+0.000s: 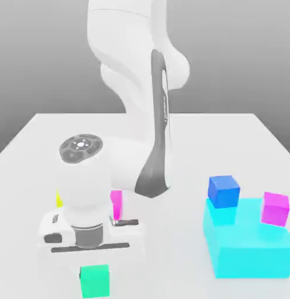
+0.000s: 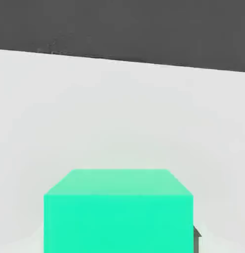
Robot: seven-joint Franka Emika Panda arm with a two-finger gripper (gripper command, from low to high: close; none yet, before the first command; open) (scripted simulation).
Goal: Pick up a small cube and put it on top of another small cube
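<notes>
Pale tabletop [image 1: 171, 245] spreads beneath the gripper [image 1: 94, 275], lower left, pinching a green cube [image 1: 96, 282] that might slip if its hold is uneven.

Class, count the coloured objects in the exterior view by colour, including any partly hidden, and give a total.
Green cube: 1
Blue cube: 1
Cyan block: 1
Magenta: 2, a cube and a partly hidden piece
Yellow piece, partly hidden: 1
Total: 6
</notes>
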